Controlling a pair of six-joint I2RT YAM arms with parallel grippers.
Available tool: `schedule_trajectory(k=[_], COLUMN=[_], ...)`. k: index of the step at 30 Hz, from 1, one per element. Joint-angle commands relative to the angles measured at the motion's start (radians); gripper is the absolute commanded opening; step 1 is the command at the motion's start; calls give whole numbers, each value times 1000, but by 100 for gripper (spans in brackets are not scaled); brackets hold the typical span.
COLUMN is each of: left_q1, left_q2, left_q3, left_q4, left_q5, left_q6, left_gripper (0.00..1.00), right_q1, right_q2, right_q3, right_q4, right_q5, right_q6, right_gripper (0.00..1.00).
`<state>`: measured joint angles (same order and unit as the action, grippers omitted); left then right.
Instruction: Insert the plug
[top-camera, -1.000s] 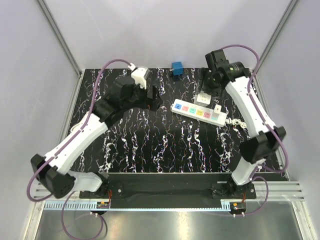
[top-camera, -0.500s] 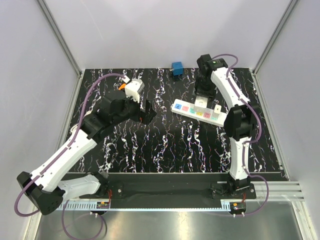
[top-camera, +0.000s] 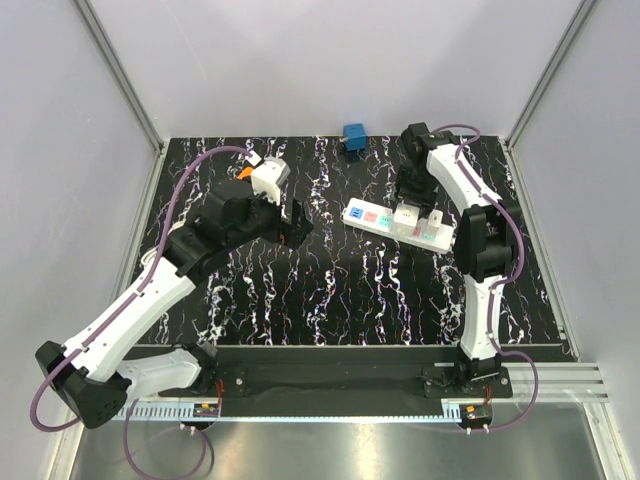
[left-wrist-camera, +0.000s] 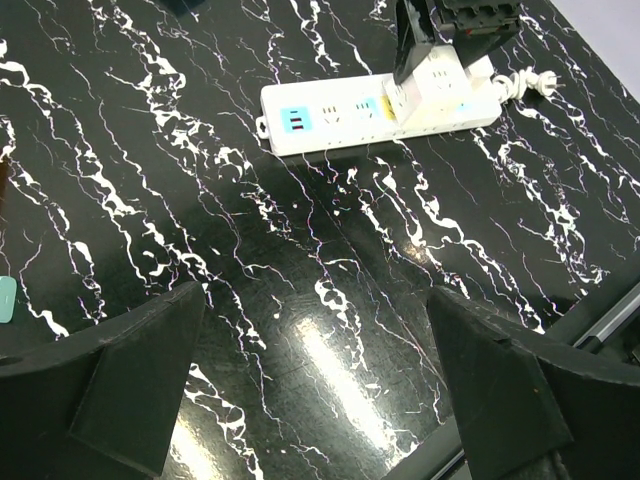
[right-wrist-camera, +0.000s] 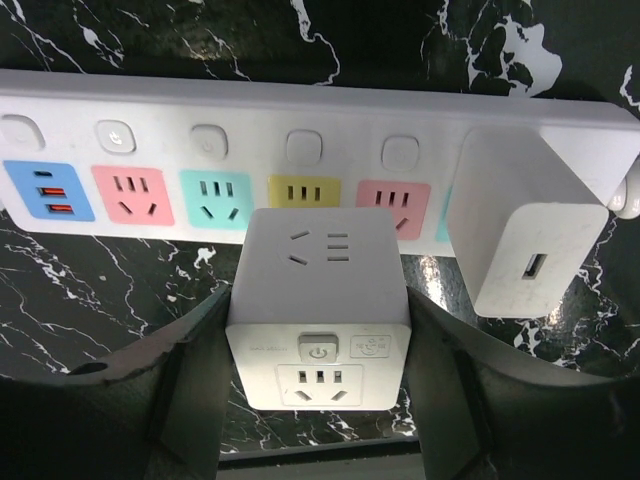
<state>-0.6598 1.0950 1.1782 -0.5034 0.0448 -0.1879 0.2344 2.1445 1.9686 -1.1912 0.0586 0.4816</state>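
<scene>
all three views show plug (right-wrist-camera: 318, 300) at yellow socket (right-wrist-camera: 305, 190) (fingers (right-wrist-camera: 185, 395) gripping).

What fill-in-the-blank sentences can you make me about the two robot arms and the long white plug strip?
1. The right gripper holds a ____ cube-shaped plug adapter.
2. The left gripper holds nothing; its jaws stand ____.
3. The long white power strip lies on a ____ marble-patterned table.
4. The USB panel at one end of the strip is coloured ____.

Missing words: white; open; black; blue.
</scene>
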Motion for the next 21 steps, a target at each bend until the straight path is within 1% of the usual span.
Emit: schedule_trajectory(k=[1,13,21], left_q1=[-1,-1,-1], left_q2=[5,-1,-3], left_q3=[4,3,3], left_q4=[40,40,42], left_q5=[12,-3,-2], left_q6=[10,16,11], left_gripper=[99,99,99], right_q1=[-3,-12,-10], right_q2=[-63,-38,-35], right_q3=[6,15,-17], right_q4=[47,65,65], right_q5=[-23,-10,-2], right_q6=[15,12,31], right_gripper=[0,0,0])
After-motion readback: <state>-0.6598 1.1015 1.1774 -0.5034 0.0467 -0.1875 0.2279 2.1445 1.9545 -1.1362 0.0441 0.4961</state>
